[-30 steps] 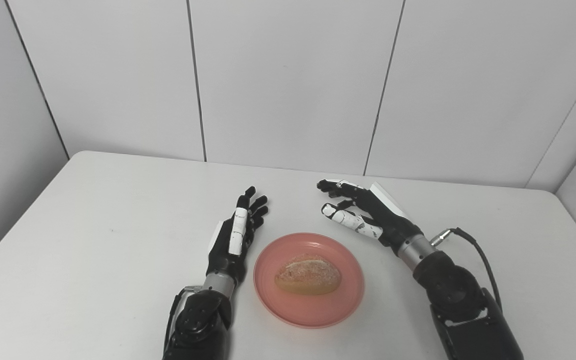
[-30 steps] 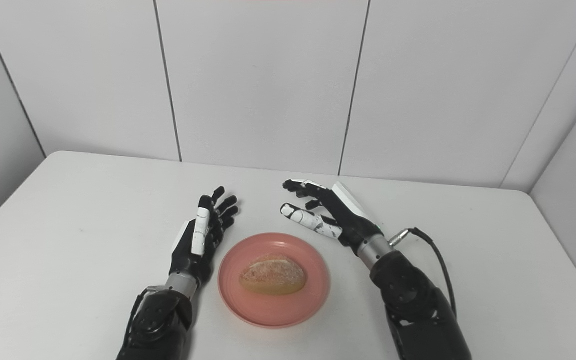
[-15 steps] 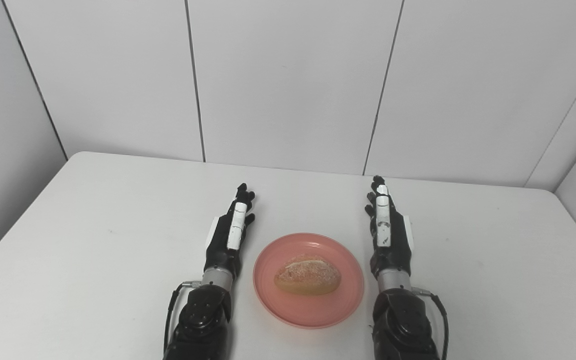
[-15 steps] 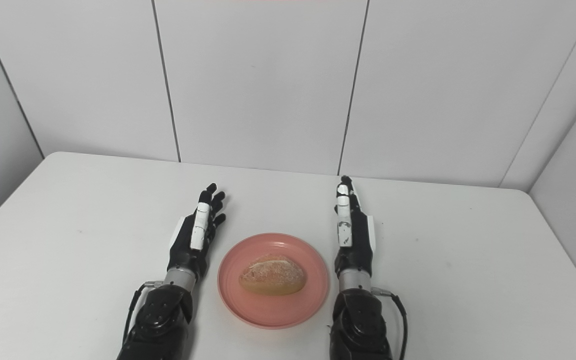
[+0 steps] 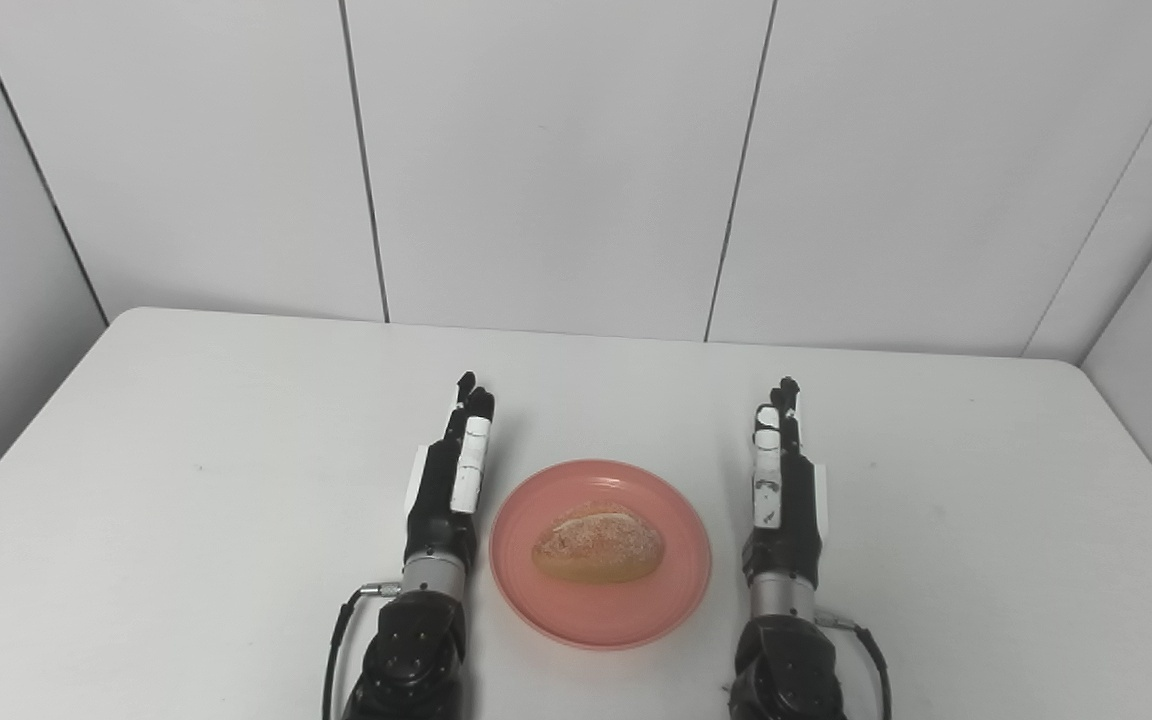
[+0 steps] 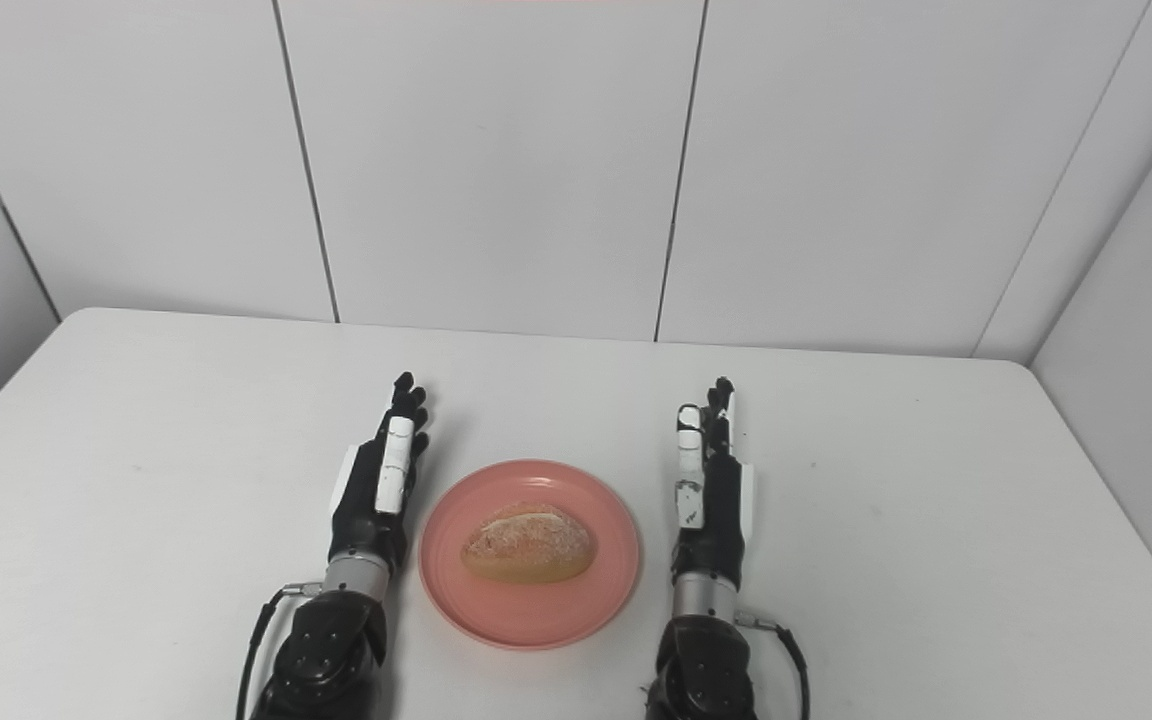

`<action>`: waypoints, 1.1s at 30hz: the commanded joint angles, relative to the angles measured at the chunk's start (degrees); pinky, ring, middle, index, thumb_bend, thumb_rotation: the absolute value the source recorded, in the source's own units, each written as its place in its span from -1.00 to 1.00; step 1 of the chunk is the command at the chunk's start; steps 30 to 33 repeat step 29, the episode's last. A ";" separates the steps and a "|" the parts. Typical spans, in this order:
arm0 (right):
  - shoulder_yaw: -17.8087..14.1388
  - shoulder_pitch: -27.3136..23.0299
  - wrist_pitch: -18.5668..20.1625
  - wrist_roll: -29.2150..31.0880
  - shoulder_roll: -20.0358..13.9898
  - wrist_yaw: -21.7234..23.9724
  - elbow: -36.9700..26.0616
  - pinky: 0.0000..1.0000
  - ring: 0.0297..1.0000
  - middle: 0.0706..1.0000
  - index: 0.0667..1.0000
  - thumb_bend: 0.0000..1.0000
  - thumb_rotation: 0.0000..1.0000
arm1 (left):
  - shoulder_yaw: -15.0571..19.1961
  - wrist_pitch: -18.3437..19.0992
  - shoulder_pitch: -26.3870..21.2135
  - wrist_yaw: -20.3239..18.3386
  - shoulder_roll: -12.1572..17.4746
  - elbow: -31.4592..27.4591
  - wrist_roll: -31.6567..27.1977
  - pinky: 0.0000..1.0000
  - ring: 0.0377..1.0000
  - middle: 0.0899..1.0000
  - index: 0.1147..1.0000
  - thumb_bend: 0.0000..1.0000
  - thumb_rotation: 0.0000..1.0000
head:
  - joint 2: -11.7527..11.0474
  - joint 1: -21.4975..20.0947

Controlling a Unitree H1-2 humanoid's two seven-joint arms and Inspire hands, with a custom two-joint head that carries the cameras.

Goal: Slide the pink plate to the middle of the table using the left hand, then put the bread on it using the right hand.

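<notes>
Your round pink plastic plate (image 5: 600,553) sits near the front edge of the white worktop (image 5: 186,480), about midway between its left and right edges, with the oval crusty bread roll (image 5: 598,546) resting on it. The left robot hand (image 5: 451,480) and right robot hand (image 5: 782,490) flank it, empty, fingers extended straight and apart from the plate. The likeliest slip now is a careless withdrawal: an arm swinging inward could clip the rim and shunt the plate off centre or tip the roll out.
</notes>
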 commanded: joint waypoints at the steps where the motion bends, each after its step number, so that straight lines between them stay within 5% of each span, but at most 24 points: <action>1: 0.98 0.04 -2.61 -1.61 -0.60 -0.61 0.04 1.00 1.00 0.91 0.94 0.66 1.00 | -0.47 -1.13 -1.23 1.21 -1.27 -2.36 0.75 1.00 1.00 1.00 1.00 0.84 1.00 | 0.28 -0.10; 17: 2.57 2.16 0.10 2.64 -3.82 3.91 0.07 1.00 0.88 0.78 0.77 0.62 1.00 | 0.15 -2.06 -0.32 3.36 -3.63 -2.92 0.77 1.00 1.00 1.00 1.00 0.85 1.00 | 0.85 0.86; 28: 0.28 2.41 11.35 8.20 -2.05 4.07 -4.87 1.00 0.89 0.82 0.81 0.62 1.00 | 0.08 -1.50 -0.67 3.32 -3.29 -2.94 0.50 1.00 1.00 1.00 1.00 0.80 1.00 | 0.75 0.90; 33: 0.04 2.38 11.95 8.86 -1.90 4.22 -5.15 1.00 0.91 0.84 0.83 0.59 1.00 | 0.05 -1.43 -0.67 3.30 -3.23 -2.97 0.55 1.00 1.00 1.00 1.00 0.81 1.00 | 0.75 0.90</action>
